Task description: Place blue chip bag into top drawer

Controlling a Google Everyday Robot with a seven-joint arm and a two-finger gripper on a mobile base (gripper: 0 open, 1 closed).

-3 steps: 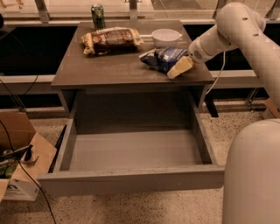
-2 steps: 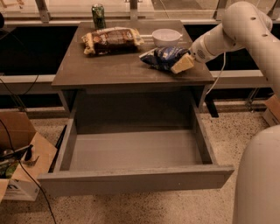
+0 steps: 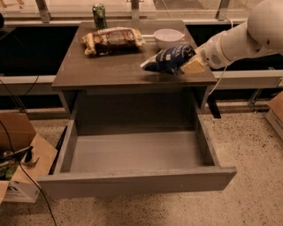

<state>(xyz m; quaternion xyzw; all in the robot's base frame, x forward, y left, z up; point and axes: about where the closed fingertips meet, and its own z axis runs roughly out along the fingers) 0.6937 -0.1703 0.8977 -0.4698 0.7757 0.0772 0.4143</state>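
Reaches in from the right with the gripper (image 3: 193, 67), low over the near right part of the table (image 3: 101, 73), fingers clamped on the right end of the blue chip bag (image 3: 168, 59). Holds the bag stretched leftward from the fingers, just on the near side of the white bowl (image 3: 168, 37). Fingers not touching the tabletop. Below and nearer, the top drawer (image 3: 132, 183) pulled wide open, grey inside. Toward the far left of the tabletop, a brown-and-tan snack bag (image 3: 112, 40) and a green can (image 3: 99, 11).
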